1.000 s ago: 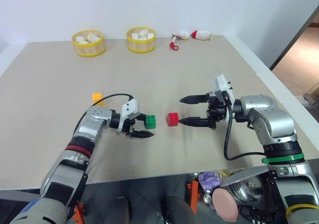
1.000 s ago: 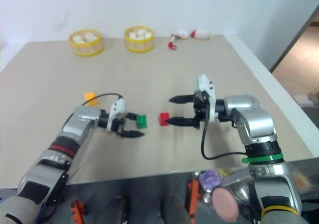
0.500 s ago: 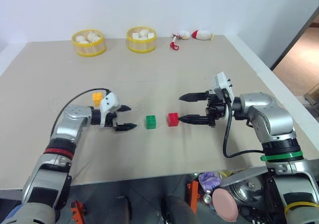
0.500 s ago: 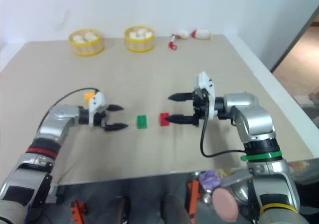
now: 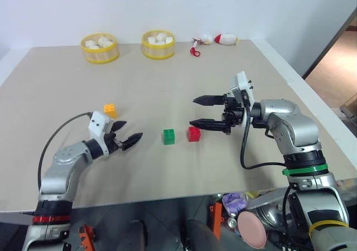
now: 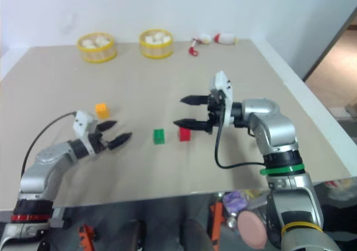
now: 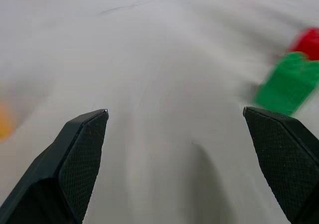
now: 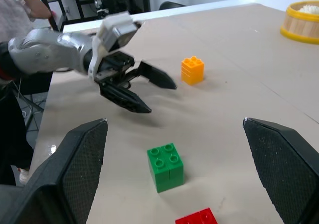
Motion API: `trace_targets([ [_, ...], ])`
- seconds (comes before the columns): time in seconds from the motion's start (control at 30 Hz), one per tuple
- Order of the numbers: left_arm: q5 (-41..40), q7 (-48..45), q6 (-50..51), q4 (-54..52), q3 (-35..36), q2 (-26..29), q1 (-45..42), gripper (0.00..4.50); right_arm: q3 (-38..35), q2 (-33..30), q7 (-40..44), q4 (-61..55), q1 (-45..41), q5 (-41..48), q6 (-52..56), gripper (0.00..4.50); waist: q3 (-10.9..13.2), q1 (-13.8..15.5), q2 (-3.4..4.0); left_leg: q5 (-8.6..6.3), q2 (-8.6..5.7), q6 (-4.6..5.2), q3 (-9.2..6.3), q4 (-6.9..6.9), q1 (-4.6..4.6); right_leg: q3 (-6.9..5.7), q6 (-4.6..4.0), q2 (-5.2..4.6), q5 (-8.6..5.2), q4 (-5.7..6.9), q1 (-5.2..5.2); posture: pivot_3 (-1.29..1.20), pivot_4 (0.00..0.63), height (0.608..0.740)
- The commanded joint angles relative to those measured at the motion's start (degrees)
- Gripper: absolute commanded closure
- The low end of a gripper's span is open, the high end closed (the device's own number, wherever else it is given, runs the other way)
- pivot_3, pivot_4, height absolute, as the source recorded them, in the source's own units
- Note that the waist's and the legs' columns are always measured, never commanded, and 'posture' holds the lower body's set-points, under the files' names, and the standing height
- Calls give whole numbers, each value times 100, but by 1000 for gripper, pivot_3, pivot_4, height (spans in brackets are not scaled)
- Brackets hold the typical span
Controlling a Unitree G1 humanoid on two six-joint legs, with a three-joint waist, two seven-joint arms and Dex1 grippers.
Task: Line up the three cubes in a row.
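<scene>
Three studded cubes lie on the tan table [image 5: 184,78]. The green cube [image 5: 168,136] and the red cube [image 5: 194,134] sit side by side near the middle, a small gap between them. The orange-yellow cube [image 5: 110,110] rests apart, further left and further back. My left gripper [image 5: 132,129] hovers open and empty left of the green cube, just in front of the orange-yellow one, pointing right. My right gripper [image 5: 193,111] is open and empty, pointing left, its lower finger just above the red cube. The right wrist view shows the green cube [image 8: 165,167] and the orange-yellow cube [image 8: 193,70].
Two yellow baskets [image 5: 99,48] [image 5: 158,43] holding white lumps stand at the table's back edge. Small red-and-white toys [image 5: 217,39] lie to their right. The table's right edge [image 5: 312,95] runs close past my right arm. A person's sleeve [image 8: 15,5] shows beyond the table.
My left gripper has drawn back to the left, away from the green cube, which stays beside the red one. My right gripper has shifted slightly left and up.
</scene>
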Motion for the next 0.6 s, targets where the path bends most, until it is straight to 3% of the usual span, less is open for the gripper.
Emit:
trace_targets([
  [0.03,92,1345,296,-476,474,-344,-74,16,-37,16,66,-114,-128,40,-100,0,0,5,-1,1,0,1,-3,5,0,-3,1,0,1,0,3,0,150,740],
  [0.2,184,2862,699,-561,930,-827,-363,16,145,78,65,-236,-76,-108,-270,0,-1,2,-4,1,-4,1,-1,16,1,1,10,0,8,0,9,0,150,740],
  [0.6,296,3923,1124,-592,791,-1101,-625,16,-107,665,-905,-312,-371,-136,-334,0,-2,1,-5,0,-5,-1,0,10,0,2,10,1,8,-2,7,0,150,740],
])
